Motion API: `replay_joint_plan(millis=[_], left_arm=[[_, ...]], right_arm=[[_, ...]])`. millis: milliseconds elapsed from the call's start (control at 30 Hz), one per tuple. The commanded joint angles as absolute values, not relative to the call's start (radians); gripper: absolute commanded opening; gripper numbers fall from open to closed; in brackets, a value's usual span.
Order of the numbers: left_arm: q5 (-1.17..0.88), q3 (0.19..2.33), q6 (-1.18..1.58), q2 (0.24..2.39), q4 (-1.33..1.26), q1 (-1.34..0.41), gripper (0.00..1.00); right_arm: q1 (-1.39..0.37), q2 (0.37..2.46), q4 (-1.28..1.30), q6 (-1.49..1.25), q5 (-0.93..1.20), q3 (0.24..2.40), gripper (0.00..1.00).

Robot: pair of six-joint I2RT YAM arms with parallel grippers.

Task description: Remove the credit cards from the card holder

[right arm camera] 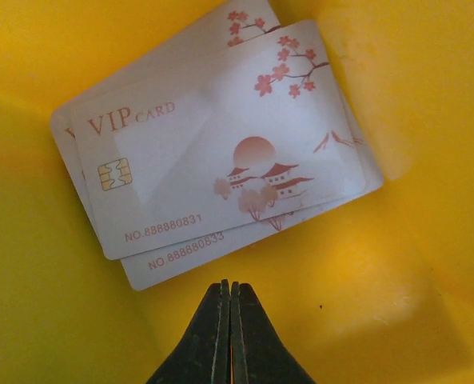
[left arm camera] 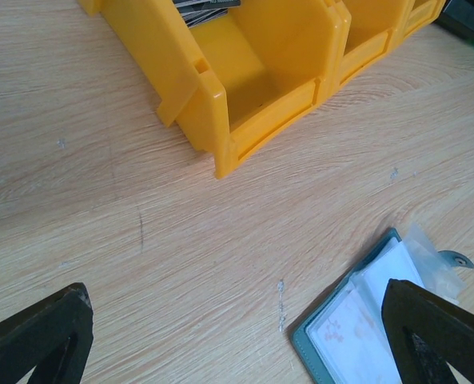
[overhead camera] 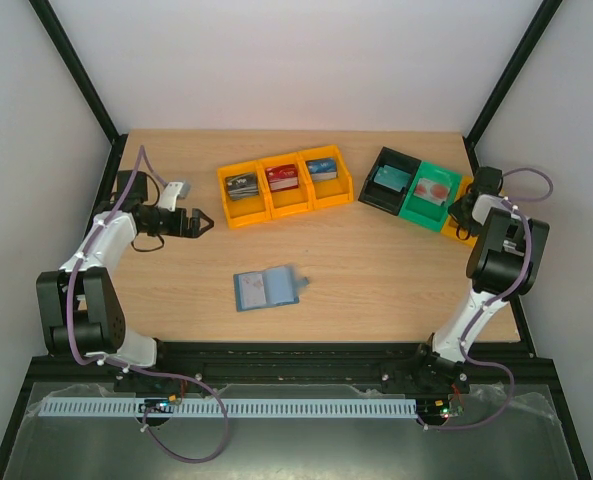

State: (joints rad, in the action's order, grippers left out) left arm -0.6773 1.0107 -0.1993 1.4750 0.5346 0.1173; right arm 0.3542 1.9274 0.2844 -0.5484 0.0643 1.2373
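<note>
The teal card holder (overhead camera: 266, 289) lies open on the table's middle, pale clear sleeves up; its corner shows in the left wrist view (left arm camera: 352, 332). My left gripper (overhead camera: 202, 222) is open and empty above bare wood, up and left of the holder; in its wrist view (left arm camera: 237, 344) the right finger overlaps the holder. My right gripper (overhead camera: 462, 212) is shut on nothing inside the far-right yellow bin (right arm camera: 428, 240), its tips (right arm camera: 230, 285) just below two pale VIP credit cards (right arm camera: 221, 152) lying there. More cards lie in the other bins.
Three joined yellow bins (overhead camera: 284, 188) stand at the back centre, each with cards; the nearest shows in the left wrist view (left arm camera: 244, 80). A black bin (overhead camera: 388, 178) and a green bin (overhead camera: 431, 192) stand at the back right beside the right yellow bin.
</note>
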Motion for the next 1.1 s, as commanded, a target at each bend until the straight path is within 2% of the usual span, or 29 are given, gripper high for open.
replay_joint_plan(millis=[0, 433, 667, 867, 1067], left_arm=[[-0.701, 1.023, -0.218, 1.484, 0.556, 0.127, 0.99], [-0.698, 1.018, -0.204, 1.5, 0.552, 0.129, 0.99], [-0.715, 1.016, -0.175, 1.48, 0.576, 0.129, 0.99], [-0.836, 0.969, -0.066, 1.438, 0.582, 0.135, 0.99], [-0.764, 0.935, 0.018, 1.386, 0.567, 0.13, 0.99]], right_arm=[[0.359, 1.956, 0.218, -0.631, 0.062, 1.267, 0.02], [0.359, 1.933, 0.044, -0.726, -0.026, 1.244, 0.02], [0.277, 1.726, 0.039, -0.642, -0.156, 1.186, 0.04], [0.022, 1.473, 0.019, -0.554, -0.239, 1.08, 0.08], [-0.378, 1.376, 0.052, -0.51, -0.228, 1.017, 0.18]])
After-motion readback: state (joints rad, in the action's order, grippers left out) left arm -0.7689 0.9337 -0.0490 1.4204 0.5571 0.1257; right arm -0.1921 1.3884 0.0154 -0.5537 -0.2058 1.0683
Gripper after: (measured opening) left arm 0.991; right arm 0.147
